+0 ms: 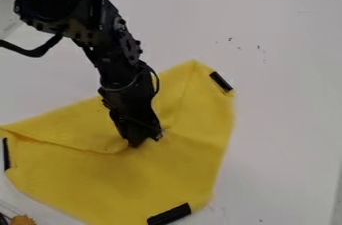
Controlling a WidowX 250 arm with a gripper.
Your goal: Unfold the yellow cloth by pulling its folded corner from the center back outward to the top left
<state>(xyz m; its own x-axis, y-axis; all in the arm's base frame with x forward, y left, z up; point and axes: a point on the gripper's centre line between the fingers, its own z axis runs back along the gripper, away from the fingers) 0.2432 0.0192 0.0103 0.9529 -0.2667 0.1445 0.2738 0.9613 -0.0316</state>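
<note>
The black gripper (143, 141) hangs down over the middle of a yellow cloth (160, 179), its tip at the cloth's surface beside a folded edge. This fold runs from the cloth's left corner to the gripper's tip, and another crease rises toward the top corner. Whether any cloth is pinched at the tip cannot be made out. Black strips lie at the cloth's corners: one at the upper right (221, 82), one at the bottom (169, 214) and one at the left edge (7, 154).
The cloth lies on a white table (287, 94) with a few small dark specks beyond it. An orange-brown object (23, 220) sits at the bottom left corner. Dark items stand past the table's far edge at the upper right.
</note>
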